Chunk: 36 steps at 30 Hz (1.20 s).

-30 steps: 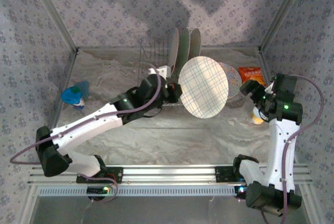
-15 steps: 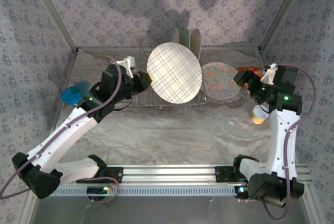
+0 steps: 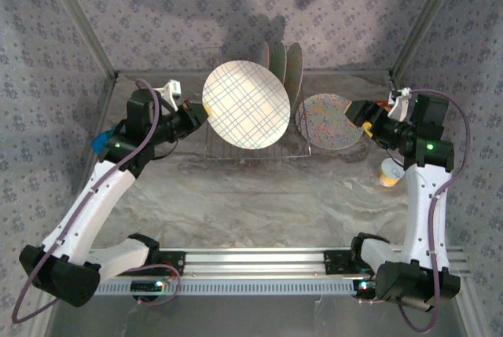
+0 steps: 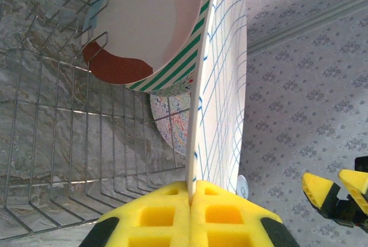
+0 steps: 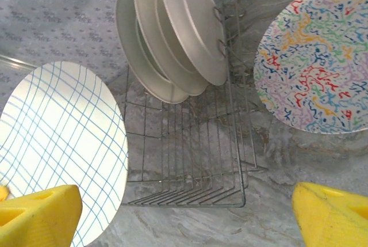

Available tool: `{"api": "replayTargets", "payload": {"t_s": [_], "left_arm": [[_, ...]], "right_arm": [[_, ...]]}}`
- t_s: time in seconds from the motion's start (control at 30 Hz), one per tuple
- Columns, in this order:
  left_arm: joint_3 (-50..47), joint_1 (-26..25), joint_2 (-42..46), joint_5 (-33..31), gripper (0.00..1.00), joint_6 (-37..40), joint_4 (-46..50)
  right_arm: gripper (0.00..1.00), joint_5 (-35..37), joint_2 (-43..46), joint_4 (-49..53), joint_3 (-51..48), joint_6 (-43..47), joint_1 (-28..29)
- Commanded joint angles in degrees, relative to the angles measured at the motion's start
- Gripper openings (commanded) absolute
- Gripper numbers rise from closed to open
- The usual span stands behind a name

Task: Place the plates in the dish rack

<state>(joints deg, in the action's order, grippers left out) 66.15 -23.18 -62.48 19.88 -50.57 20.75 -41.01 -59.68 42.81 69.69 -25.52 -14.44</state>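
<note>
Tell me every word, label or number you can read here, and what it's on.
None can be read.
The plaid plate and the floral plate carry only patterns, no lettering.
The small yellow round object is too small and blurred to show any print.

Three plates [image 5: 172, 37] upright in dish rack [image 5: 190, 158]

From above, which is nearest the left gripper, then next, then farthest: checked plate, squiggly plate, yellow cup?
1. Checked plate, gripped by the left gripper.
2. Squiggly plate, right of the rack.
3. Yellow cup, far right side.
</note>
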Motion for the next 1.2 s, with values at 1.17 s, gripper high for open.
{"api": "replayTargets", "payload": {"t_s": [1.17], "left_arm": [[4.3, 2.5, -9.0, 23.7, 0.00, 1.3, -11.4]], "right_arm": [[0.86, -12.9, -18.5, -17.2, 2.3, 0.3, 15.7]]}}
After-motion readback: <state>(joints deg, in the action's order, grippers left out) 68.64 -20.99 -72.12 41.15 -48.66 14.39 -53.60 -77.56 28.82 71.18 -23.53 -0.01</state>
